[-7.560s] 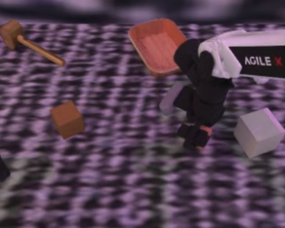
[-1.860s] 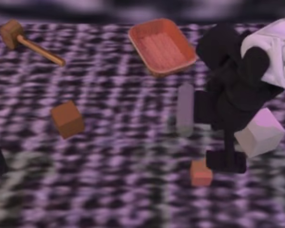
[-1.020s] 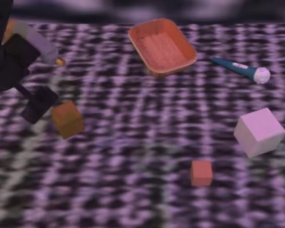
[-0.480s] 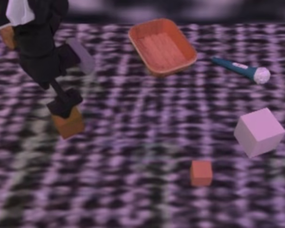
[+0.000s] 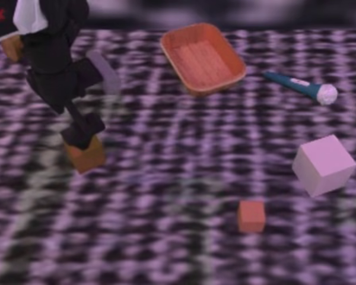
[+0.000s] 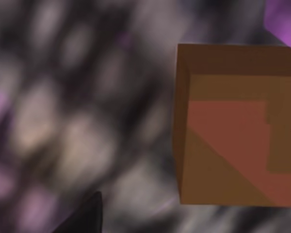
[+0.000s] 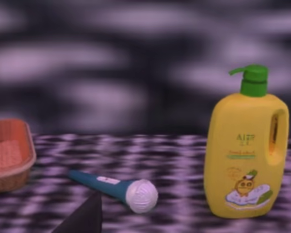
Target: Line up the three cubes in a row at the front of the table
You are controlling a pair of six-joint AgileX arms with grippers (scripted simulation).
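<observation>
Orange-red tray [image 5: 193, 89], teal microphone [image 5: 302, 88], yellow pump bottle [image 7: 245, 150], well apart

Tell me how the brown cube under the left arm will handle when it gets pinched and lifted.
The brown cube looks rigid with flat faces, so the left tool should probably grip it squarely. Sharp edges mean it likely slides rather than rolls. It sits turned on the table, so an off-square pinch might twist it.
</observation>
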